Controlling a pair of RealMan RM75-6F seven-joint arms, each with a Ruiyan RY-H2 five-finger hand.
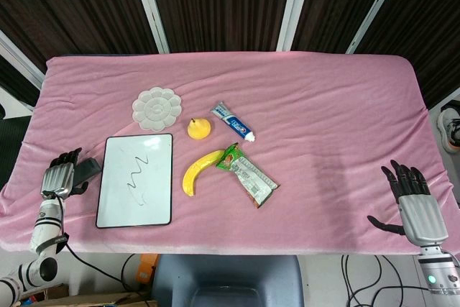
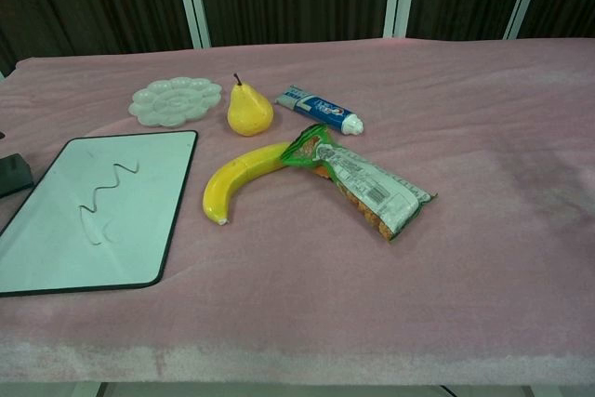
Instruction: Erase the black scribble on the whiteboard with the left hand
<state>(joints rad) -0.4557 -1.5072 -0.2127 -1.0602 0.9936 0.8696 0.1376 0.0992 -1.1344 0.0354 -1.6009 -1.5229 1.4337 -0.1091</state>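
The whiteboard [image 1: 152,199] [image 2: 56,248] lies flat on the pink cloth at the front left, with a black frame. A thin black zigzag scribble [image 1: 136,170] [image 2: 109,188] runs across its upper middle. A dark eraser block [image 1: 89,170] [image 2: 13,174] lies just left of the board. In the head view my left hand [image 1: 60,174] rests at the table's left edge, right beside the eraser, fingers apart and holding nothing. My right hand [image 1: 415,200] is at the front right edge, fingers spread and empty. The chest view shows neither hand.
Behind the board sits a white flower-shaped palette [image 1: 157,108] [image 2: 177,101]. A pear [image 1: 199,129] [image 2: 249,112], a toothpaste tube [image 1: 233,121] [image 2: 320,109], a banana [image 1: 198,172] [image 2: 237,179] and a snack packet [image 1: 248,175] [image 2: 367,185] lie to the board's right.
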